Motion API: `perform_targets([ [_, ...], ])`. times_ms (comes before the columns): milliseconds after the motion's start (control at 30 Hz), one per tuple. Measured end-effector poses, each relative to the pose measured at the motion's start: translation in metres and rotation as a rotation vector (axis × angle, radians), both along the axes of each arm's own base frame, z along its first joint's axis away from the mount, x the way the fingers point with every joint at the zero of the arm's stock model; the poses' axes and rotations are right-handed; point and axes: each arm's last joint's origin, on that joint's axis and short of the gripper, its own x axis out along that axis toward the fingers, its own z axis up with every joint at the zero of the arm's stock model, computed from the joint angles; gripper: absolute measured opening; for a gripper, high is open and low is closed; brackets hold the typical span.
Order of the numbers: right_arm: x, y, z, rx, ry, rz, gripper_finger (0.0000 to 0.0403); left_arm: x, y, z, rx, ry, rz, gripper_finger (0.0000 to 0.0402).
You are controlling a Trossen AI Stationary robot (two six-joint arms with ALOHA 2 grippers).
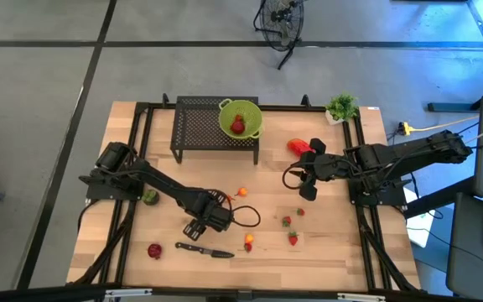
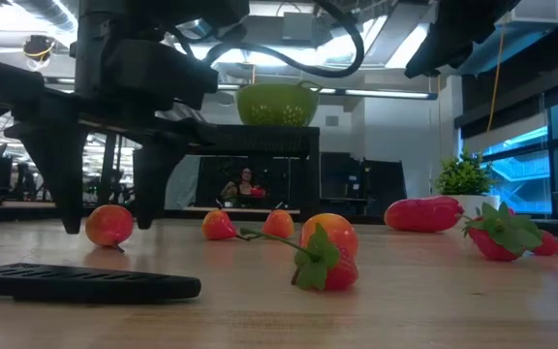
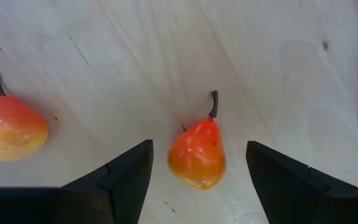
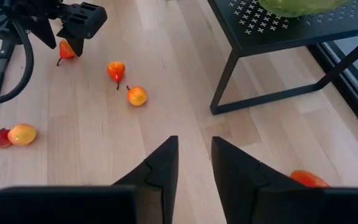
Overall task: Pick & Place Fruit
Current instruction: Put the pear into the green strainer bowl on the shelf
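Left wrist view shows the left claw (image 3: pixel 197 177) spread wide and straddling a small orange-red pear (image 3: pixel 197 154) lying on the table (image 3: pixel 278 74), the fruit centred between the two fingers with its stem pointing away from the wrist. Closing the fingers should therefore meet the pear across its width. The right claw (image 4: pixel 194 165), nearly closed and empty, waits well apart near the rack (image 4: pixel 278 37).

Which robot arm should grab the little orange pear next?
The left one, probably. Its claw is open and hangs right over the pear, one finger on each side. The right claw is farther off across the table, near the big red fruit.
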Motion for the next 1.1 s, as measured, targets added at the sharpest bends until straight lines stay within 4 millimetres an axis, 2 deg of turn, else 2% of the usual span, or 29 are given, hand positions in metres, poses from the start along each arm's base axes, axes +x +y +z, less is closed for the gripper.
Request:
perform_targets([
  [200, 0.000, 0.000, 0.000, 0.000, 0.000, 0.000, 0.0097, 0.000, 0.000, 0.000, -0.002, -0.004, 0.000, 0.0227],
  [567, 0.000, 0.000, 0.000, 0.002, -0.001, -0.001, 0.0121, 0.002, -0.001, 0.000, -0.021, -0.019, -0.012, 0.0200],
  [800, 0.000, 0.000, 0.000, 0.004, -0.001, 0.000, 0.0132, 0.004, -0.002, -0.012, -0.015, 0.021, -0.012, 0.0198],
  [967, 0.000, 0.000, 0.000, 0.004, -0.001, 0.000, 0.0129, 0.004, -0.002, -0.013, -0.012, 0.026, -0.009, 0.0196],
  [1100, 0.000, 0.000, 0.000, 0.004, -0.001, 0.000, 0.0119, 0.003, -0.002, -0.013, -0.006, 0.035, -0.009, 0.0181],
])
